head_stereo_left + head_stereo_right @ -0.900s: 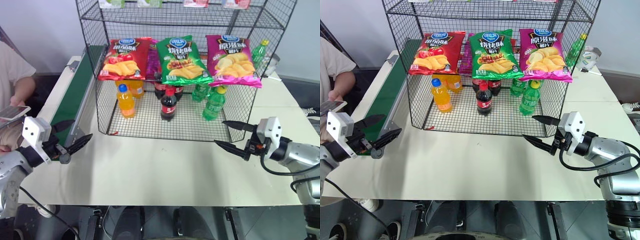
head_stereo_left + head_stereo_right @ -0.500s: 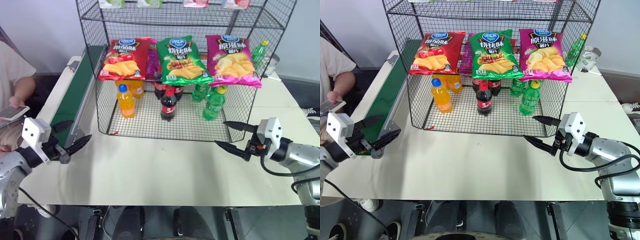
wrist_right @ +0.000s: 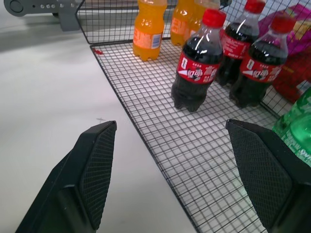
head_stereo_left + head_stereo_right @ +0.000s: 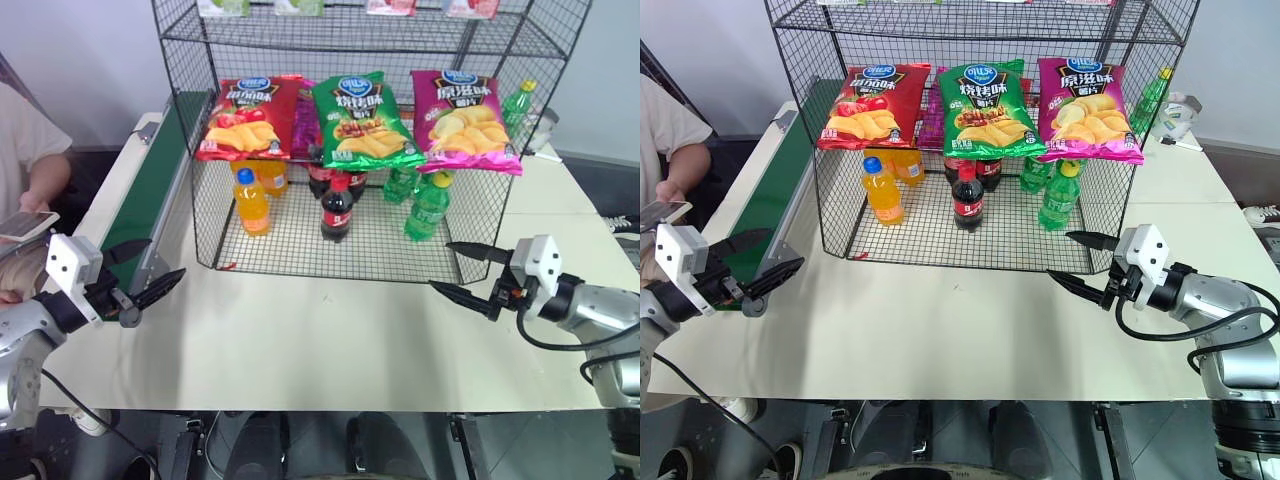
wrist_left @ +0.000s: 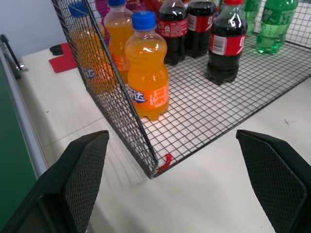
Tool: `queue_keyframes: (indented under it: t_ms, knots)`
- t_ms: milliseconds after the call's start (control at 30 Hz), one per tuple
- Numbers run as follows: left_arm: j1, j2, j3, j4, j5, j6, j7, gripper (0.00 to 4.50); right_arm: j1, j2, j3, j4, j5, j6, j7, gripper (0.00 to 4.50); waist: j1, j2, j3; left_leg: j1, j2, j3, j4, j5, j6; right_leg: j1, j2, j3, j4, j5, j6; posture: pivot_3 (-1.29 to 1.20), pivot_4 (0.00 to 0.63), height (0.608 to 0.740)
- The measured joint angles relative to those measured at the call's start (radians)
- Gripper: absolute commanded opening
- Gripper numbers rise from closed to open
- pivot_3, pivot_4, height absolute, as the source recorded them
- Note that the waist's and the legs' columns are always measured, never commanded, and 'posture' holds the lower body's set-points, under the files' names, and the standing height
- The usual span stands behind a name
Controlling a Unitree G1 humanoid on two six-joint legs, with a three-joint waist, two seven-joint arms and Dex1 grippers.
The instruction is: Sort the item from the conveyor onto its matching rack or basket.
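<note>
A: While you read along the table (image 4: pixel 330 340) from the left, what comes first?

B: A person's hand (image 4: pixel 30 203) with a phone (image 4: pixel 25 224) at the far left edge; then the conveyor (image 4: pixel 150 190), its dark green belt bare where it shows; the left gripper (image 4: pixel 140 272) hangs over the conveyor's near end, its two black fingers spread wide with nothing between them.

A: And the green crisp bag (image 4: pixel 362 120)?

B: It lies on the sloped middle tier of the black wire rack (image 4: pixel 370 40), between the red bag (image 4: pixel 245 118) on its left and the magenta bag (image 4: pixel 466 120) on its right; all three tilt toward the front.

A: Beneath them?

B: Bottles stand on the rack's bottom mesh; orange soda bottles (image 5: pixel 147 73) at the left, cola bottles (image 3: pixel 198 60) in the middle, green bottles (image 4: pixel 428 208) to the right.

A: And the right side?

B: The right gripper (image 4: pixel 467 270) hovers above the table just in front of the rack's right front corner; its fingers stand well apart and hold nothing, pointing left toward the middle.
</note>
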Motion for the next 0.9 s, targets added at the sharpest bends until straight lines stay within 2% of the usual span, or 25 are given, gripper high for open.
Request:
queue_keyframes:
  t_ms: [267, 900]
  knots:
    - [-0.066, 0.004, -0.008, 0.053, 0.005, -0.019, -0.02, 4.5, -0.012, 0.003, 0.016, 0.024, -0.02, -0.029, -0.006, 3.75, 0.0, 0.0, 0.0, 0.0, 0.0, 0.0, 0.001, 0.0, 0.0, 0.0, 0.0, 0.0, 0.001, 0.0, 0.0, 0.0, 0.15, 0.739]
    - [-0.037, -0.014, -0.029, 0.039, 0.023, -0.041, -0.007, 4.5, -0.087, 0.008, 0.066, 0.124, -0.051, -0.096, 0.002, 3.75, -0.001, 0.0, 0.0, 0.0, 0.0, 0.0, 0.002, 0.0, 0.0, -0.001, 0.0, 0.0, 0.003, 0.0, 0.0, 0.0, 0.15, 0.739]
